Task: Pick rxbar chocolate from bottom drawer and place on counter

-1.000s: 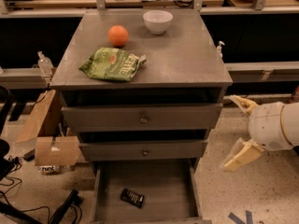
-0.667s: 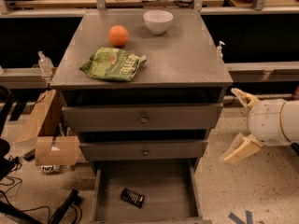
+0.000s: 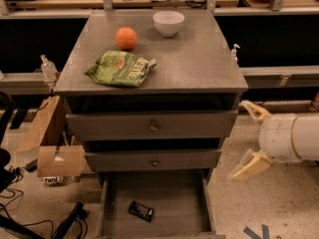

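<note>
The rxbar chocolate (image 3: 141, 210) is a small black bar lying flat on the floor of the open bottom drawer (image 3: 174, 203), left of its middle. The counter (image 3: 199, 59) is the grey top of the cabinet. My gripper (image 3: 249, 138) is at the right of the cabinet, level with the two upper drawers. It is open and empty, its two cream fingers spread wide, one above (image 3: 254, 111) and one below (image 3: 250, 166). It is well above and to the right of the bar.
On the counter are a green chip bag (image 3: 122, 68), an orange (image 3: 126, 37) and a white bowl (image 3: 168, 23). The two upper drawers (image 3: 152, 127) are shut. Cardboard boxes (image 3: 55, 158) and cables lie on the floor at left.
The gripper has drifted slightly left and down beside the cabinet. The bar and the things on the counter have not moved.
</note>
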You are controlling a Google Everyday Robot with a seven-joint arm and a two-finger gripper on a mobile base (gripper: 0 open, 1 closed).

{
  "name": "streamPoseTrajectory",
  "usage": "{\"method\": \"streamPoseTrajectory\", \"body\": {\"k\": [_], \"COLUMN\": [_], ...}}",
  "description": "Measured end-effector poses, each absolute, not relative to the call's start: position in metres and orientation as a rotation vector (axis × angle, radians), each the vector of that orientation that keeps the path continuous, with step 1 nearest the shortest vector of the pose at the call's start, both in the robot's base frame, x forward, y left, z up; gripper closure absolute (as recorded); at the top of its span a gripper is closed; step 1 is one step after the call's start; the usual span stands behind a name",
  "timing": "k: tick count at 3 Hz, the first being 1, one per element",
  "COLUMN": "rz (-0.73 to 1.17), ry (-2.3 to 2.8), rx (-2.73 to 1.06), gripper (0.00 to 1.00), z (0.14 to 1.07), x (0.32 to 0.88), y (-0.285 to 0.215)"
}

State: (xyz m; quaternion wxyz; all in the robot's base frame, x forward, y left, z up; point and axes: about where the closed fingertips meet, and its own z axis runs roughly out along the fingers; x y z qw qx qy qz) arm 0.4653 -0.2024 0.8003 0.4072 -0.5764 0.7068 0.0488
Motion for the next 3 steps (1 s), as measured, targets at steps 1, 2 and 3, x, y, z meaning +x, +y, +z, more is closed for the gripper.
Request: {"method": "streamPoseTrajectory", "body": {"k": [1, 2, 3], "rz": [0.231, 0.326, 0.392], "ry": [1.751, 1.715, 1.723], "rx": [-1.398, -1.362, -1.369], "gripper": [0.00, 0.00, 0.00], "z": [0.739, 0.667, 0.570], "x": [0.462, 0.469, 0.489], "y": [-0.182, -0.156, -0.134]}}
